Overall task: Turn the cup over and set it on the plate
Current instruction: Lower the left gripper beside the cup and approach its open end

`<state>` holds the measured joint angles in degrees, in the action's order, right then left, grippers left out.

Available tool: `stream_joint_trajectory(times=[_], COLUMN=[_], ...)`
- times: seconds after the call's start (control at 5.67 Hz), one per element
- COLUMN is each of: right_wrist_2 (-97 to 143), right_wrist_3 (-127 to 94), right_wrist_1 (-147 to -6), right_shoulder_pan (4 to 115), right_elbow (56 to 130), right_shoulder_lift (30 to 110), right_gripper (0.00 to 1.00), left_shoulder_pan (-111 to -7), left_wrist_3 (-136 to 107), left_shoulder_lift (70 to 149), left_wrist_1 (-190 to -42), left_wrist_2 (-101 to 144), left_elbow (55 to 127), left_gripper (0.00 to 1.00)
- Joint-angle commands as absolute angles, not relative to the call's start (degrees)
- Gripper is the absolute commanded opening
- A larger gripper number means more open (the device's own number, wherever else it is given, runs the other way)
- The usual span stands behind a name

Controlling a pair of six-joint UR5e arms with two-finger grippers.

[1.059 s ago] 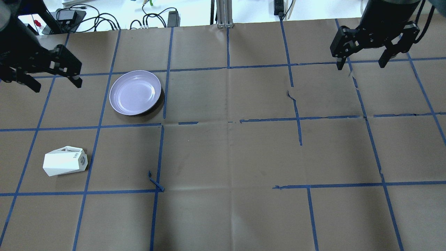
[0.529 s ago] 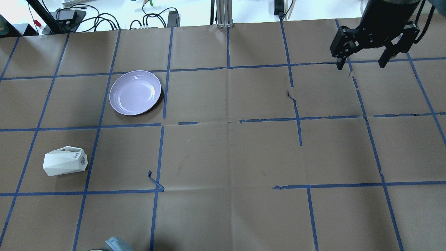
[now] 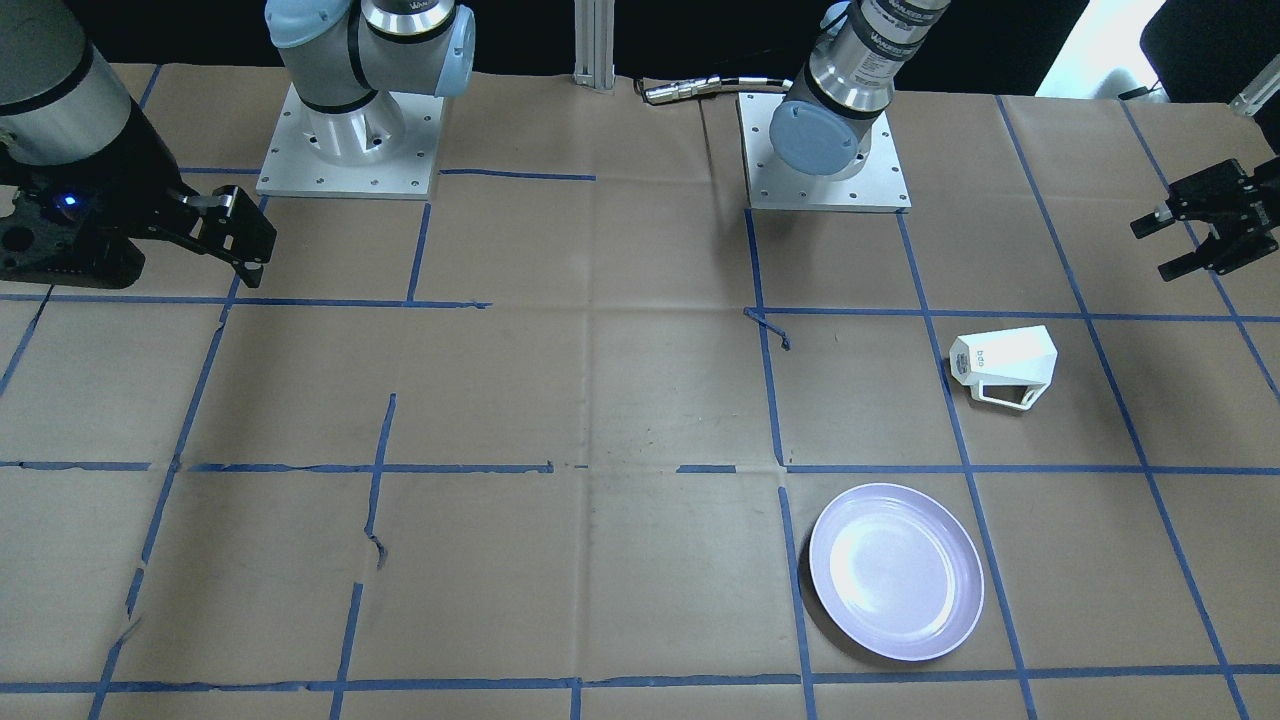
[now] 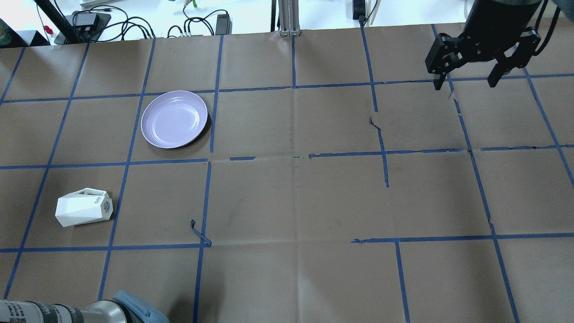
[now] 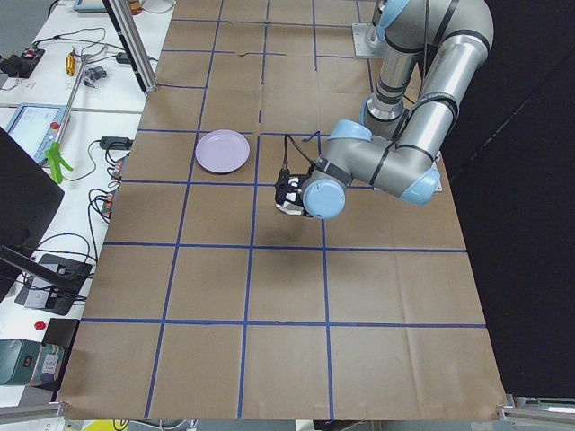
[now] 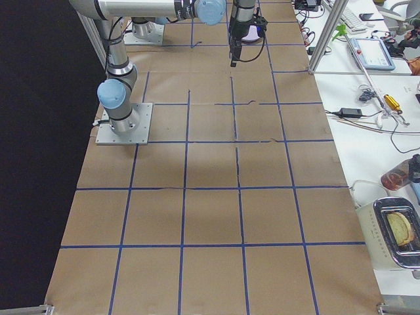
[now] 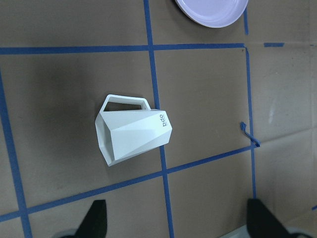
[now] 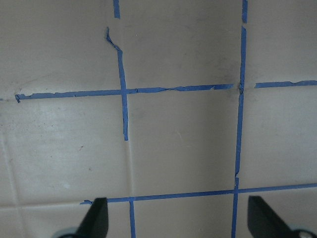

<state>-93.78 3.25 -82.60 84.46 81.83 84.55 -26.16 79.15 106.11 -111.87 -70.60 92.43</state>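
White and faceted, the cup [image 4: 84, 210] is seen lying on its side on the paper-covered counter [image 4: 291, 202], well apart from the lavender plate [image 4: 174, 119]. The left pincer [image 3: 1155, 248] is held near the cup with its fingers spread. The right pincer [image 4: 465, 83] is likewise parted, far across the counter.

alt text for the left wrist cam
A white cup lies on its side on blue-taped brown paper, handle toward the top. The plate's edge shows at the top; the open fingers frame the bottom.

Brown paper-covered table [image 4: 291, 202], blue tape grid [image 4: 332, 85], white bench [image 6: 348, 157] strewn with cables [image 4: 127, 24], black backdrop [image 5: 521, 180]
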Motion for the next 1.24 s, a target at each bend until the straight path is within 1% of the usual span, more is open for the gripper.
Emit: stream_joint_trajectory(times=[0.0, 0.53, 0.88, 1.06], right_wrist_2=[-93.78, -93.78, -93.78, -93.78], right_wrist_3=[3.25, 3.25, 3.25, 3.25], right_wrist_1=[-82.62, -82.53, -82.53, -82.53], right_shoulder_pan=[84.46, 84.46, 84.46, 84.46], right_elbow=[81.83, 81.83, 81.83, 81.83], right_shoulder_lift=[84.55, 84.55, 84.55, 84.55], right_gripper=[1.00, 1.00, 1.00, 1.00], left_shoulder_pan=[-23.91, -24.26, -24.43, -24.78], left_wrist_3=[88.02, 93.50, 93.78, 93.52], left_shoulder_lift=[116.76, 125.13, 128.31, 128.67], left_wrist_1=[-116.26, -117.16, -119.34, -122.84], left_wrist_2=[-67.78, -64.69, -63.90, -61.55], left_elbow=[91.41, 91.49, 91.49, 91.58], left_gripper=[0.99, 0.99, 0.99, 0.99])
